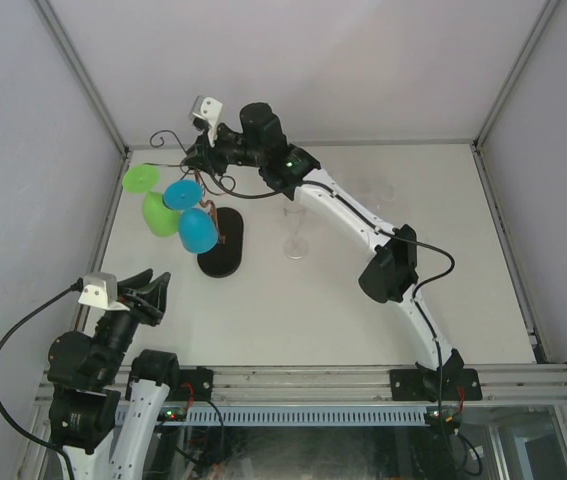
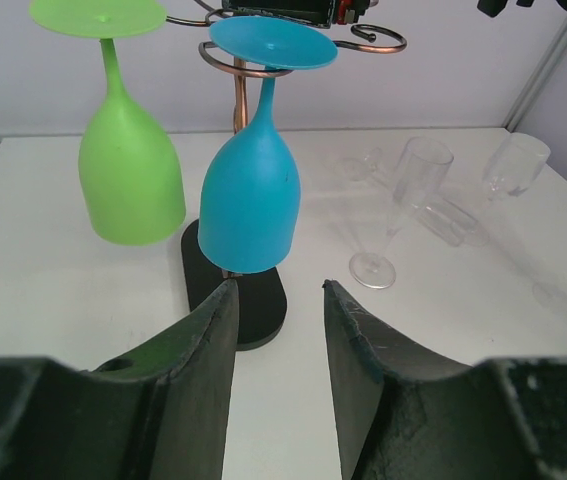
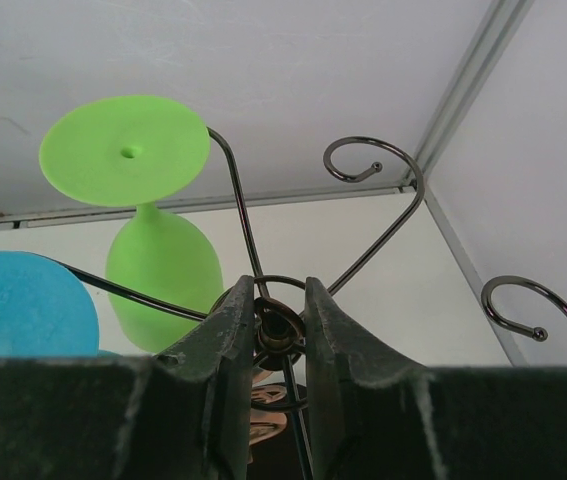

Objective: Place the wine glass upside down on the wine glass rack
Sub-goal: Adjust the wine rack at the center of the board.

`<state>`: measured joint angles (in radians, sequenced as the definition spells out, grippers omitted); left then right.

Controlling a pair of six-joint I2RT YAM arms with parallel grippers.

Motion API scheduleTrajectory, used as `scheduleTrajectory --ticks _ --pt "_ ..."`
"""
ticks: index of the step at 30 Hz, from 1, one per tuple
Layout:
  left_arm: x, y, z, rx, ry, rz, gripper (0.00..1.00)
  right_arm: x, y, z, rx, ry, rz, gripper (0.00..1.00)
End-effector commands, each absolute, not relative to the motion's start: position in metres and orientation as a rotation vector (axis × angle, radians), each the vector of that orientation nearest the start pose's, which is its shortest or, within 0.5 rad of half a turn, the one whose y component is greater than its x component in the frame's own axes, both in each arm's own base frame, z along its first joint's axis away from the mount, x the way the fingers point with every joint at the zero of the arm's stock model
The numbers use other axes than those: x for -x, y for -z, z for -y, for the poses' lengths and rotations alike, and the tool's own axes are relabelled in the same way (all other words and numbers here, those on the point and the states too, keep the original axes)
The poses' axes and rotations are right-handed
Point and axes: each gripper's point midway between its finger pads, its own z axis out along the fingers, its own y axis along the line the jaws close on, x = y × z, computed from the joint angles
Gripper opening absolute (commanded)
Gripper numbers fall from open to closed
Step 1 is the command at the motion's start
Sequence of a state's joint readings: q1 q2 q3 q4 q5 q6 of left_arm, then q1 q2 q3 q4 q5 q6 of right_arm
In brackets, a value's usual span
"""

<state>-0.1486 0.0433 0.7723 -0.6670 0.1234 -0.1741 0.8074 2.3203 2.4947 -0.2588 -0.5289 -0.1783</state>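
My right gripper [image 3: 278,292] clamps the hub of the dark wire wine glass rack [image 1: 222,255]; my left gripper [image 2: 279,290] is open, empty, the upright clear wine glass [image 2: 410,185] ahead to its right.

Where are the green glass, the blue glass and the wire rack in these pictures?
green glass [image 2: 131,185]: left wrist view, on its bowl.
blue glass [image 2: 251,210]: left wrist view, on its bowl.
rack [image 2: 263,308]: left wrist view, on its black base.
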Motion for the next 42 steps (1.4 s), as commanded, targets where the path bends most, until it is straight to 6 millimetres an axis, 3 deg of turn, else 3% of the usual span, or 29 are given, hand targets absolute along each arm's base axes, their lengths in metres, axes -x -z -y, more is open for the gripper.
scheduleTrajectory --ticks 1,19,42 --pt "-0.144 -0.312 0.051 -0.071 0.365 -1.488 0.43 -0.385 -0.39 -0.516 1.125 -0.801 -1.231 0.0" --pt "-0.145 -0.311 0.052 -0.073 0.367 -1.493 0.43 -0.394 -0.381 -0.494 1.007 -0.603 -1.377 0.0" --pt "-0.145 -0.312 0.051 -0.071 0.365 -1.492 0.42 -0.39 -0.378 -0.467 0.858 -0.368 -1.497 0.0"
